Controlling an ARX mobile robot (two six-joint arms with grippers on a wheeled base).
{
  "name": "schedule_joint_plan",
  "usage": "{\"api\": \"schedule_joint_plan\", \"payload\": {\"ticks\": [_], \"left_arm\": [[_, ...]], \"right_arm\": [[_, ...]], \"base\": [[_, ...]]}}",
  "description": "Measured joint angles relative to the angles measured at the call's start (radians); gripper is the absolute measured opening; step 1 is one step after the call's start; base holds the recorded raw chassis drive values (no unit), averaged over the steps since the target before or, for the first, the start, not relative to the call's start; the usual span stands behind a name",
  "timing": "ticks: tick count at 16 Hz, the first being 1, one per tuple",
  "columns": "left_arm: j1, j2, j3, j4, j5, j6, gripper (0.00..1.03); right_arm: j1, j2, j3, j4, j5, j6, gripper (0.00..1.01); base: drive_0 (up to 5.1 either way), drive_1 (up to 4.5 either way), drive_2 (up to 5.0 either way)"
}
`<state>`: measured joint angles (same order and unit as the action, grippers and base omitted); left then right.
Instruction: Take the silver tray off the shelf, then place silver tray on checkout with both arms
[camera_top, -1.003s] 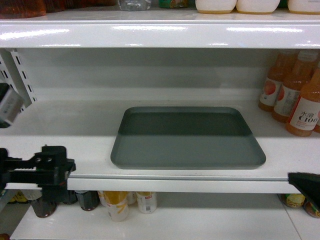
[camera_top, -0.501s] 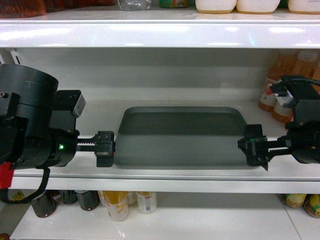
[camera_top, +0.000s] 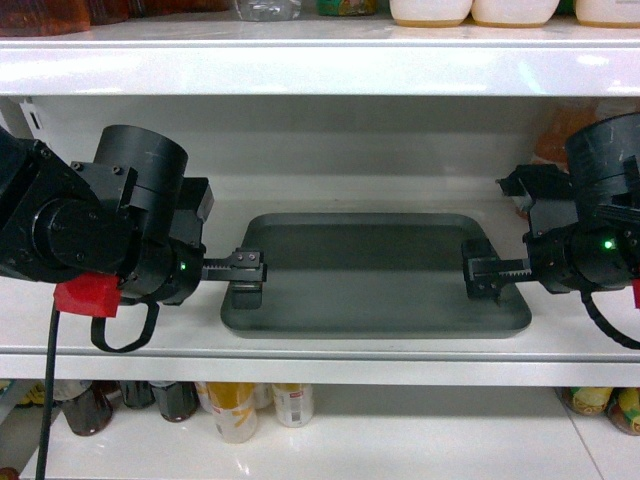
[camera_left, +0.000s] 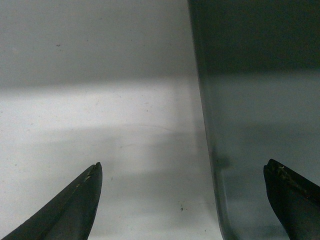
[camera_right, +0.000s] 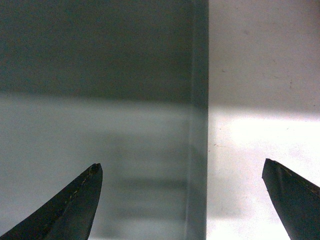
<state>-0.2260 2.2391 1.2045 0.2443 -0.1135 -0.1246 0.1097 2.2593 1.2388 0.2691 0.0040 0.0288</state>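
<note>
On the shelf (camera_top: 120, 330), both pincers have come down over silver tray (camera_top: 375, 275) edges

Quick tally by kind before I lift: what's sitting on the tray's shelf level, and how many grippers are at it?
silver tray: 1
orange bottles, mostly hidden behind the right arm: at least 1
grippers, left gripper and right gripper: 2
Total: at least 4

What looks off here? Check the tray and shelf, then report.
Nothing stands out. The silver tray lies flat and square on the shelf, with no dents or spills visible. The left hand and right hand are open, each straddling a side rim.
</note>
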Motion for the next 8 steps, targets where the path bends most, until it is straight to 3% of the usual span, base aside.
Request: {"api": "schedule_joint_plan", "payload": {"ticks": [3,6,8], "left_arm": [[-0.008,0.055,0.047,-0.066,-0.009,-0.034,0.97],[-0.009,0.066,0.063,-0.1,0.036,-0.083,0.63],[-0.005,0.066,0.06,-0.098,0.056,-0.106,0.43]], "right_arm": [[-0.02,0.077,0.116,-0.084,0.018,-0.032,0.98],[-0.012,0.092,0.137,-0.14,0.018,-0.067,0.68],[-0.01,0.098,0.148,-0.184,0.011,-0.067,0.48]], "base": [[0.0,0.0,0.0],[0.0,0.0,0.0],[0.0,0.0,0.0]]}}
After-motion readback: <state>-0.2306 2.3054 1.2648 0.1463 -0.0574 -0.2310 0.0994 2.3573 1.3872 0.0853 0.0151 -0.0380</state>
